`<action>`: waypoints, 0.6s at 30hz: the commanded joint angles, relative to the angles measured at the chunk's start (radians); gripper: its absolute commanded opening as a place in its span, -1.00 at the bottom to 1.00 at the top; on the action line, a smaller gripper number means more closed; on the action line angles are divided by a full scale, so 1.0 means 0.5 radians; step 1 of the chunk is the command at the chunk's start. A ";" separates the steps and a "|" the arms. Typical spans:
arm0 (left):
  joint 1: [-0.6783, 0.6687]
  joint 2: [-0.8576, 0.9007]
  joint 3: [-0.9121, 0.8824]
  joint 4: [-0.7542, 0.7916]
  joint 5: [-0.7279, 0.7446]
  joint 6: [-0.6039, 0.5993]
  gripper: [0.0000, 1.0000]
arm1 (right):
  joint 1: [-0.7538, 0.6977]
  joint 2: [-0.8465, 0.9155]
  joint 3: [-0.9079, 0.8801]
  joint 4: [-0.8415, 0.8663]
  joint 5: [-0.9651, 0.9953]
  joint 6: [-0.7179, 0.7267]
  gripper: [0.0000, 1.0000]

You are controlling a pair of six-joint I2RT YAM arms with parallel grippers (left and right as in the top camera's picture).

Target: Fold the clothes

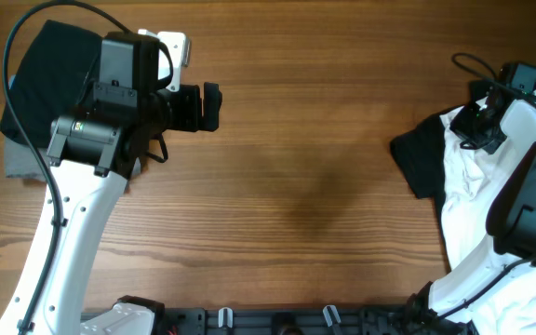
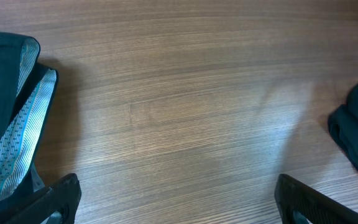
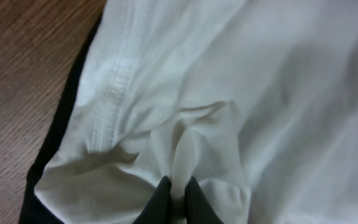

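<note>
A white T-shirt (image 1: 468, 191) lies crumpled at the right edge of the table, with a black garment (image 1: 420, 160) under its left side. My right gripper (image 1: 485, 130) is shut on a pinched fold of the white T-shirt (image 3: 185, 143); its fingertips (image 3: 178, 198) squeeze the fabric between them. A folded black garment (image 1: 49, 70) sits on a grey one (image 1: 19, 160) at the far left, partly under my left arm. My left gripper (image 1: 212, 107) is open and empty above bare wood, its fingertips (image 2: 176, 199) wide apart. The striped print is visible.
The wooden table (image 1: 296, 186) spans the view between the two piles. In the left wrist view a dark garment with a light blue patterned lining (image 2: 17, 130) lies at the left and a black garment (image 2: 356, 134) at the right. Black clamps (image 1: 277, 318) line the front edge.
</note>
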 commanded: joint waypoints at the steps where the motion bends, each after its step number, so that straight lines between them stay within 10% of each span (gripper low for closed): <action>1: -0.008 -0.015 0.046 -0.002 0.031 -0.027 1.00 | 0.013 -0.233 0.014 0.013 0.110 -0.004 -0.91; 11: 0.043 -0.188 0.088 -0.003 -0.182 -0.033 1.00 | 0.120 -1.029 0.386 0.111 -0.604 -0.208 -0.91; 18: 0.157 -0.581 0.163 0.030 -0.387 -0.050 1.00 | 1.030 -1.271 0.463 0.111 -0.799 -0.150 -0.91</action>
